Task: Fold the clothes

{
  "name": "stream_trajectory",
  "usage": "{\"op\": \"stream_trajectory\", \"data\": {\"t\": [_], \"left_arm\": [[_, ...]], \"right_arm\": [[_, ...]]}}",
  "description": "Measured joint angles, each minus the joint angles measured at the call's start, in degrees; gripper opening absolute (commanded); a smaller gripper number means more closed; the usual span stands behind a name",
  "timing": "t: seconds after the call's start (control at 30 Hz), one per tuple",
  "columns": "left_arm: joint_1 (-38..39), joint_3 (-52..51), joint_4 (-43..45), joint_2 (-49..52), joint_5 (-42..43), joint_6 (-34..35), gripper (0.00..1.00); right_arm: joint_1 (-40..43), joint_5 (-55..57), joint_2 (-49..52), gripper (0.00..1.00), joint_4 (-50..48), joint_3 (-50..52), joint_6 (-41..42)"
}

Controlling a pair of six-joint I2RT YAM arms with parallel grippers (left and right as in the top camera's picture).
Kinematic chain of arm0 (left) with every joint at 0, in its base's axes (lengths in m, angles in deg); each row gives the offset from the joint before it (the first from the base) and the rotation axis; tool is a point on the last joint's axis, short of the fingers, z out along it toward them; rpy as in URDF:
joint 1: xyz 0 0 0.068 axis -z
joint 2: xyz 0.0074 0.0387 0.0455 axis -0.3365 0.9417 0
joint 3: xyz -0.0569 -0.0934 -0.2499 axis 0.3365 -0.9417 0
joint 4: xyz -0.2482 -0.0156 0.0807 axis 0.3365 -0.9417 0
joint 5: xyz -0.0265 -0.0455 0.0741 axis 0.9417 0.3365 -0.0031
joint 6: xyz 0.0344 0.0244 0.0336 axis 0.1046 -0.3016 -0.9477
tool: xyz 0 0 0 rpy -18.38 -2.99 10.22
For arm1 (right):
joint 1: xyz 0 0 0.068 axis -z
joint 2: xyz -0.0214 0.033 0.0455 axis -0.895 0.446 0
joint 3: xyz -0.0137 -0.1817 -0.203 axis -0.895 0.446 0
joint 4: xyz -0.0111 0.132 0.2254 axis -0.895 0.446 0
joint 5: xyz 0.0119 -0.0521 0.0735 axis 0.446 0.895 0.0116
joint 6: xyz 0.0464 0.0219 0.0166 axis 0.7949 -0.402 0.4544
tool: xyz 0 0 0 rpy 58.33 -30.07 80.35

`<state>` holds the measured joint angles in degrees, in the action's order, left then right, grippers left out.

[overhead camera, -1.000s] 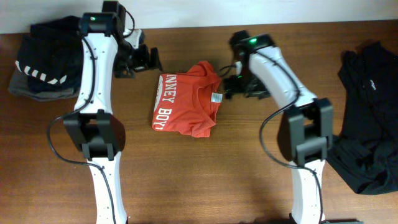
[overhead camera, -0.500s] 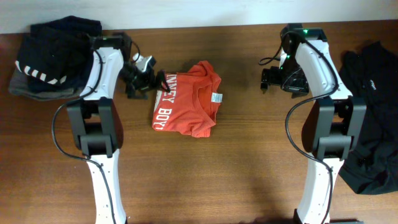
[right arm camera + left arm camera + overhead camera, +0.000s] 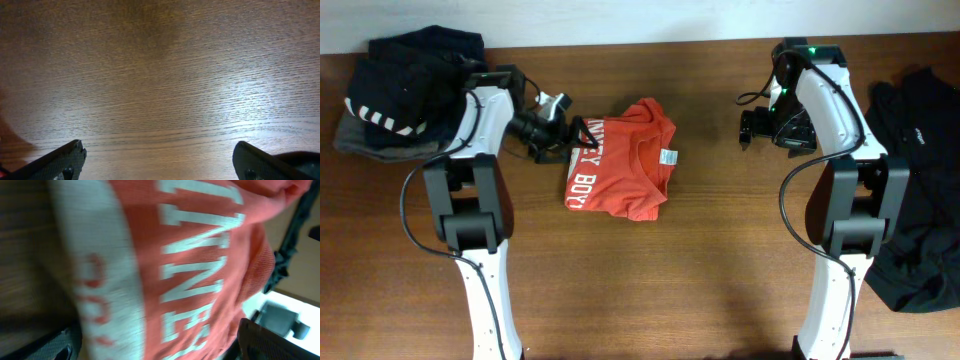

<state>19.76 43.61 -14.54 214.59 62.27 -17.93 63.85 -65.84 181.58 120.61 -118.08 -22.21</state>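
The orange T-shirt [image 3: 620, 168] lies folded into a small block in the middle of the counter [image 3: 650, 270]. The left hand [image 3: 576, 138], fingers spread and pinching nothing, sits at the block's lettered left edge. The right hand [image 3: 748, 130], also spread, hangs over bare wood well apart from it. For a neat finish, the left hand should probably catch every layer of that edge low down while the right hand pins the far side.

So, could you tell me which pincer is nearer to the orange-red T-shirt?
Left. The left pincer sits open at the orange-red T-shirt's lettered edge; the right pincer hangs open over bare table, well clear of its opposite side.
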Motion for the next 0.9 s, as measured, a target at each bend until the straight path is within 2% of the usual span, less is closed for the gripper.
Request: {"op": "stream_trajectory", "data": {"t": [0.3, 0.33, 0.43, 0.47, 0.53, 0.57, 0.63, 0.67, 0.9], "left_arm": [[5.53, 0.22, 0.48, 2.08, 7.06, 0.07, 0.98], [6.05, 0.31, 0.7, 2.27, 7.69, 0.07, 0.94], [7.89, 0.35, 1.77, 2.93, 8.37, 0.15, 0.48], [8.33, 0.33, 2.32, 3.39, 8.15, 0.37, 0.39], [9.09, 0.26, 3.56, 4.66, 8.26, 0.92, 0.34], [9.31, 0.26, 4.02, 5.07, 8.59, 1.29, 0.28], [9.55, 0.22, 4.68, 5.27, 8.41, 1.81, 0.08], [9.6, 0.15, 5.05, 5.38, 7.96, 2.21, 0.01], [9.57, 0.13, 5.35, 5.68, 8.02, 2.67, 0.0]], "right_arm": [[0.0, 0.0, 0.0, 0.99, 0.0, 0.0, -0.17], [0.0, 0.0, 0.0, 0.99, 0.0, 0.0, -0.17], [0.0, 0.0, 0.0, 0.99, 0.0, 0.0, -0.17], [0.0, 0.0, 0.0, 0.99, 0.0, 0.0, -0.22], [0.0, 0.0, 0.0, 0.99, 0.0, 0.0, -0.37], [0.0, -0.02, 0.0, 0.99, 0.0, 0.0, -0.35], [0.0, -0.02, 0.0, 0.99, 0.0, 0.0, -0.48], [0.0, -0.02, 0.0, 0.98, 0.0, 0.0, -0.52], [0.0, 0.0, 0.0, 0.99, 0.0, 0.0, -0.57]]}}
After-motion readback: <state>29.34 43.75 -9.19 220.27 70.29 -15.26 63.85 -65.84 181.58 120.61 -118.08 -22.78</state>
